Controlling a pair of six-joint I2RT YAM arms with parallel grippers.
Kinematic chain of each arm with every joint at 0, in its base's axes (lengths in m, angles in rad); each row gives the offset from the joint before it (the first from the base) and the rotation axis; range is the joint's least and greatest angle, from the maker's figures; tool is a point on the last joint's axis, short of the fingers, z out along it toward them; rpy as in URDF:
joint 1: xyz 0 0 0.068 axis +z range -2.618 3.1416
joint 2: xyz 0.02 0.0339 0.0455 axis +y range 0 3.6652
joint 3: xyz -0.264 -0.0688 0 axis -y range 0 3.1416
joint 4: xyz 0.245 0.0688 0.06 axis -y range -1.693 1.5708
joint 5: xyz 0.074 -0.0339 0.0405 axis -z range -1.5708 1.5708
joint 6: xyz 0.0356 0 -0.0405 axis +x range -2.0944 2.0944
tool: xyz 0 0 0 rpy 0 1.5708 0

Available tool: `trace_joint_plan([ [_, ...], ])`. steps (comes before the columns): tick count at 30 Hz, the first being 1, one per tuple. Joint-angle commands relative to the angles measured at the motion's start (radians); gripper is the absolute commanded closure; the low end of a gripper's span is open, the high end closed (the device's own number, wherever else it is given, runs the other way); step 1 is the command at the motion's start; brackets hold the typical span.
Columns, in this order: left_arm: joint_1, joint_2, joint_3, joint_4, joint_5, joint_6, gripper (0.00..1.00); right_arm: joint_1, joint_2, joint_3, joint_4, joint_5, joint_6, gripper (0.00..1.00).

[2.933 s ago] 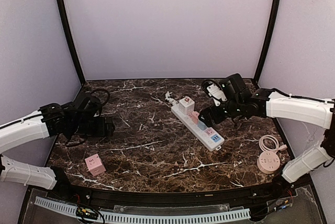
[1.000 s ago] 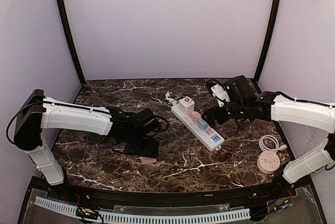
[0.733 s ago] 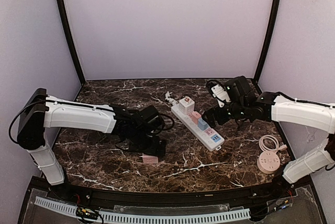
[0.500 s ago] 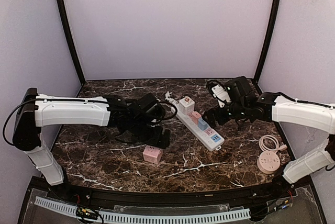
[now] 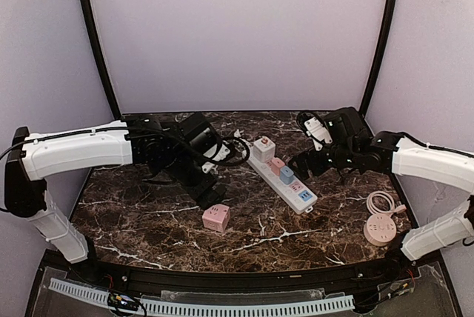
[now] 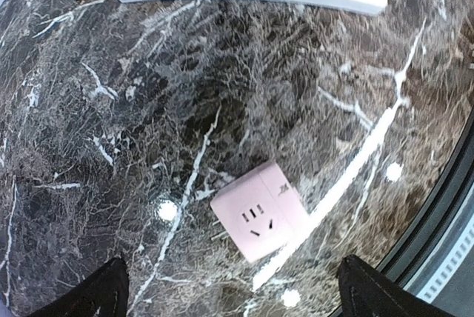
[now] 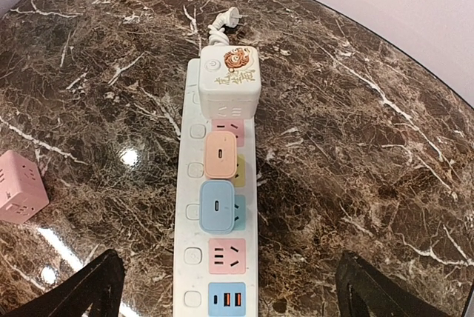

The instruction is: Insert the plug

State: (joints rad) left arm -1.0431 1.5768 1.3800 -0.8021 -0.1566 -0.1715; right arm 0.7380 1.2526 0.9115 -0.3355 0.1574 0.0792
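Observation:
The plug is a pink cube (image 5: 215, 218) lying loose on the dark marble, socket face up in the left wrist view (image 6: 259, 212), its metal prongs pointing sideways. My left gripper (image 5: 210, 195) hovers just above and behind it, open and empty (image 6: 237, 298). The white power strip (image 5: 280, 176) lies diagonally mid-table, carrying a white cube (image 7: 228, 84), an orange charger (image 7: 221, 154) and a blue charger (image 7: 218, 206); a pink socket (image 7: 227, 252) below them is free. My right gripper (image 5: 307, 165) hangs open over the strip's near end (image 7: 233, 295).
A round pink hub (image 5: 380, 228) with a coiled pink cable (image 5: 381, 202) sits at the front right. The strip's own cord and plug (image 7: 222, 24) curl at its far end. The table's front rim (image 6: 444, 206) runs close by the pink cube.
My left gripper carried the pink cube from the front left to mid-table, opened, let it go and lifted back. The right arm has hardly moved.

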Motion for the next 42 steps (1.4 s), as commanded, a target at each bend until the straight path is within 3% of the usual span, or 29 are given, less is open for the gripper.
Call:
trace_joint_plan([
  [1, -0.004, 0.025, -0.041, -0.118, 0.050, 0.228, 0.02, 0.005, -0.018, -0.013, 0.030, 0.003, -0.010, 0.01],
  [6, -0.003, 0.032, -0.088, -0.075, 0.068, 0.249, 0.01, 0.006, -0.019, -0.013, 0.030, -0.001, -0.009, 0.01],
  [10, -0.009, 0.110, -0.014, -0.137, 0.104, 0.124, 0.01, 0.006, -0.016, -0.011, 0.031, 0.001, -0.008, 0.01],
  [13, -0.046, 0.177, 0.061, -0.215, 0.076, 0.150, 0.02, 0.006, -0.010, -0.011, 0.029, 0.001, -0.008, 0.01],
  [17, -0.094, 0.182, 0.033, -0.233, -0.030, 0.345, 0.06, 0.006, -0.013, -0.010, 0.030, -0.002, -0.012, 0.01],
  [21, -0.091, 0.138, -0.069, -0.105, -0.144, 0.530, 0.07, 0.006, -0.030, -0.016, 0.036, -0.012, -0.010, 0.01],
  [26, -0.084, 0.120, -0.125, -0.056, -0.054, 0.844, 0.06, 0.005, -0.029, -0.017, 0.042, -0.027, -0.010, 0.01],
  [33, 0.019, 0.081, -0.097, -0.021, 0.126, 1.088, 0.06, 0.005, -0.028, -0.019, 0.041, -0.021, -0.010, 0.01],
  [42, 0.083, 0.112, -0.134, 0.075, 0.262, 1.157, 0.07, 0.005, -0.021, -0.017, 0.041, -0.025, -0.009, 0.01],
])
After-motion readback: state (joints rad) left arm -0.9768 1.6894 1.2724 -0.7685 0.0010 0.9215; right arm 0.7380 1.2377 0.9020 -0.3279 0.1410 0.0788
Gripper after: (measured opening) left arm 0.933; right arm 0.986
